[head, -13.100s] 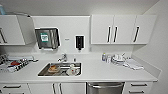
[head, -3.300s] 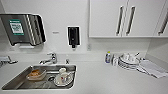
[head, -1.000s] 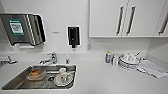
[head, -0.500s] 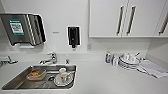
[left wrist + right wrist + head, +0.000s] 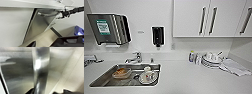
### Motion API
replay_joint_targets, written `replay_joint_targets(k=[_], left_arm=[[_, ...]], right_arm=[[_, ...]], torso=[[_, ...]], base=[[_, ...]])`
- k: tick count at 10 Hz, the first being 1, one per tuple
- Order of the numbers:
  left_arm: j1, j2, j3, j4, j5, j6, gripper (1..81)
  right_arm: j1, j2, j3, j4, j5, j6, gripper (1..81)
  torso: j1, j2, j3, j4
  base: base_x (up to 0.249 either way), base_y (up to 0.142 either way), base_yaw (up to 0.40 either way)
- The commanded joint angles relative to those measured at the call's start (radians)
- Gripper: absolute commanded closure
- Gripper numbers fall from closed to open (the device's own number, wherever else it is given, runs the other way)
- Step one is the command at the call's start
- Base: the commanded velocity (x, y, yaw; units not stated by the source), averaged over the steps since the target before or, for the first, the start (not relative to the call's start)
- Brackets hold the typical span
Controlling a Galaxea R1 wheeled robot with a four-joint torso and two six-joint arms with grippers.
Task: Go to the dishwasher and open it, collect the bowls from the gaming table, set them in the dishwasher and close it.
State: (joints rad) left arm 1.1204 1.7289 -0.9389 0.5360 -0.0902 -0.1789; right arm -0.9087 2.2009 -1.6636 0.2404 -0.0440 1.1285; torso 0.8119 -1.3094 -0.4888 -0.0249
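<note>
The dishwasher [image 5: 37, 26] shows its flat steel front under the counter in the left wrist view, with its bar handle [image 5: 46, 15] near the top. My right gripper [image 5: 61, 13] reaches in on its dark arm and sits at one end of that handle, open around it. In the right wrist view the handle [image 5: 40, 68] runs large and shiny between the dark fingers [image 5: 31, 91] of the right gripper [image 5: 48, 92]. My left gripper [image 5: 43, 43] hangs open, low in front of the dishwasher and apart from it, with nothing in it.
The head view looks down on a white counter [image 5: 189, 80] with a steel sink [image 5: 99, 81] holding used dishes [image 5: 147, 75]. Stacked plates with cups [image 5: 211, 60] and a cloth [image 5: 235, 67] lie at the right. A blue object [image 5: 78, 31] stands on the floor beside the dishwasher.
Since the earliest frame the head camera has come closer to the counter. Over the last seconds it has drawn back a little.
</note>
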Motion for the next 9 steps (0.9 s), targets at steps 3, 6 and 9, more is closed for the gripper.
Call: replay_joint_targets(k=[3,6,9], left_arm=[[-0.076,-0.046,0.026,0.009,0.003,0.006,1.0],[-0.076,-0.049,0.026,0.007,0.001,0.006,1.0],[-0.075,-0.046,0.026,0.007,0.003,0.006,1.0]], right_arm=[[0.058,0.047,-0.045,-0.016,-0.175,-0.006,1.0],[0.060,0.072,-0.076,-0.020,-0.209,-0.004,1.0],[0.058,0.050,-0.063,-0.021,-0.209,-0.004,1.0]], torso=[[0.000,0.000,0.000,0.000],[0.000,0.000,0.000,0.000],[0.001,0.001,-0.001,0.000]], base=[[0.000,0.000,0.000],[-0.031,0.000,0.000],[-0.135,0.000,0.000]])
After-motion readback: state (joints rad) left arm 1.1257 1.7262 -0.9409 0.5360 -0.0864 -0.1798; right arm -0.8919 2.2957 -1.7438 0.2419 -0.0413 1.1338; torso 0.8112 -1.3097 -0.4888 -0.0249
